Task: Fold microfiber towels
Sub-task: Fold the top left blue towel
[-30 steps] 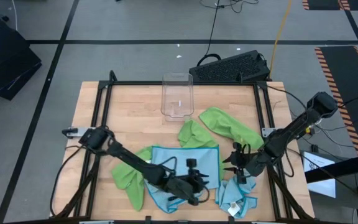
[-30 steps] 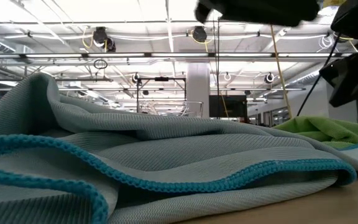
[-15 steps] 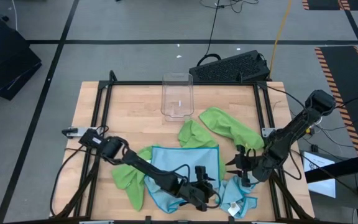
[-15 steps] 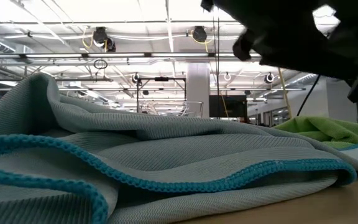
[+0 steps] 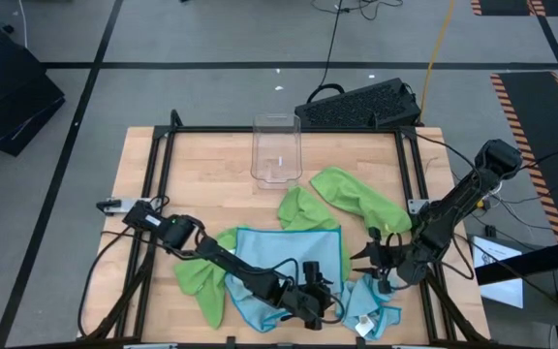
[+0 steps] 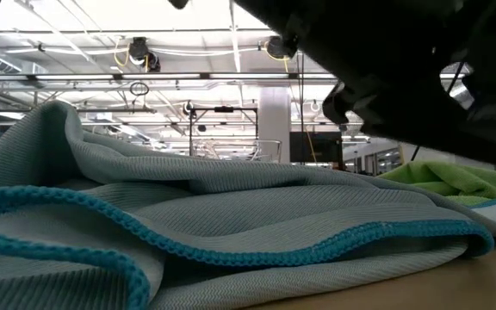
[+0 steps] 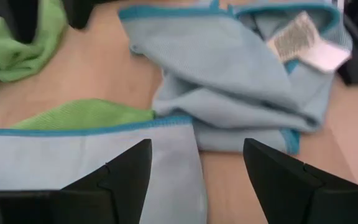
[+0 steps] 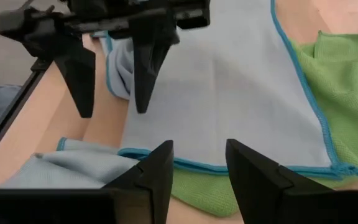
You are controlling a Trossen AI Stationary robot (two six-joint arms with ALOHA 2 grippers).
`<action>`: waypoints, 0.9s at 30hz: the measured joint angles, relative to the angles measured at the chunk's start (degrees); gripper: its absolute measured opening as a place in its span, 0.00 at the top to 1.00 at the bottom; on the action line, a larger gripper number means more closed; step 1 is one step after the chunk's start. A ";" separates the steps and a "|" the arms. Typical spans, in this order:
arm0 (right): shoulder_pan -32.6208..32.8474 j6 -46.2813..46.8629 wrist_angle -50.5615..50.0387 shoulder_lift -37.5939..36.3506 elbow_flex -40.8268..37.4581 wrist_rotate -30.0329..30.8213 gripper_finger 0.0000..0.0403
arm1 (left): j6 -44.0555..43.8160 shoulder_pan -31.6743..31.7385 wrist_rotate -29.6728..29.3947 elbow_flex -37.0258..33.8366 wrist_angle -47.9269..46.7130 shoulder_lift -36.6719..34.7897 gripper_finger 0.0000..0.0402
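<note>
- My left jaws (image 5: 329, 299) hang low at about six o'clock on the pale wooden counter (image 5: 201, 170), fingers spread apart and released, gripping nothing.
- In my left wrist view those two dark fingers (image 7: 120, 177) straddle the corner of the flat light blue microfiber towel with the teal stitched hem (image 5: 289, 257).
- That blue towel lies spread just below the counter's middle, its corner right under my left jaws, with lime green cloth showing from beneath its edge (image 7: 86, 115).
- A crumpled light blue microfiber towel with a white tag (image 5: 366, 308) sits at about five o'clock, just beside the flat one; the tag (image 7: 306, 43) lies on top of it.
- My right jaws (image 5: 384, 267) hover at about four o'clock, just above that crumpled towel, fingers parted and empty.
- A rumpled lime green microfiber towel (image 5: 356, 199) lies at about three o'clock, touching another green bunch (image 5: 298, 208) near the middle.
- A further lime green microfiber towel (image 5: 197, 281) is heaped at about seven o'clock, partly under the flat blue one and my left arm.
- A clear plastic bin (image 5: 276, 150) stands upright at twelve o'clock, apart from the towels.
- From counter height, blue folds with a teal hem (image 6: 231, 232) fill the foreground, with my dark arm above.
</note>
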 joint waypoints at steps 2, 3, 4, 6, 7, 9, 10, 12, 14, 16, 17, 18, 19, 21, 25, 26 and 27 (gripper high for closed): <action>0.00 -0.15 0.35 0.00 0.00 0.01 0.65 | 0.10 0.43 0.08 -0.02 0.16 0.48 0.36; 0.00 -0.15 0.40 0.00 0.00 0.01 0.65 | 0.06 0.66 0.08 0.04 1.11 0.89 0.36; 0.00 -0.15 0.44 0.00 0.00 -0.01 0.65 | 0.29 0.82 0.08 0.04 1.37 1.06 0.36; 0.00 -0.15 0.40 0.00 0.00 0.06 0.65 | 1.29 1.34 0.91 -0.07 2.76 1.82 0.36; 0.00 -0.15 0.40 0.00 0.00 0.09 0.65 | 1.44 1.65 1.96 -0.01 4.56 2.52 0.36; 0.00 -0.15 0.52 0.02 0.00 0.12 0.65 | 1.47 2.06 2.52 -0.01 4.67 3.18 0.36; 0.00 -0.15 0.64 0.00 0.00 0.18 0.65 | 1.40 2.19 2.53 -0.02 4.76 3.74 0.36; 0.00 -0.25 0.60 0.04 -0.01 0.17 0.65 | 0.84 2.44 2.32 -0.01 4.38 4.36 0.37; 0.00 -0.35 0.83 0.02 0.00 0.13 0.65 | 0.79 2.38 1.28 0.06 2.75 4.25 0.40; 0.09 -0.35 0.66 0.04 0.00 0.11 0.65 | 0.76 2.27 0.24 0.09 1.64 4.25 0.45; 0.15 -0.37 0.76 0.04 0.00 0.13 0.65 | 0.79 2.10 -0.38 0.11 1.37 4.23 0.49; 0.18 -0.39 0.81 0.03 0.00 0.15 0.65 | 0.99 2.02 -1.05 0.11 1.55 4.23 0.53; 0.20 -0.45 0.78 0.04 0.00 0.14 0.65 | 1.04 1.93 -1.61 0.09 1.83 4.23 0.57; 0.20 -0.53 0.86 0.02 0.00 0.16 0.65 | 1.16 1.91 -2.27 0.07 2.10 4.23 0.67; 0.20 -0.44 1.15 0.02 0.00 0.18 0.65 | -0.65 2.06 -3.71 -0.02 1.87 4.25 0.87; 0.20 -0.61 1.23 0.04 0.00 0.20 0.65 | -1.20 2.09 -4.22 -0.04 1.80 4.25 0.93; 0.20 -0.72 1.27 0.02 0.00 0.20 0.65 | -1.67 2.11 -4.48 -0.07 1.72 4.12 0.96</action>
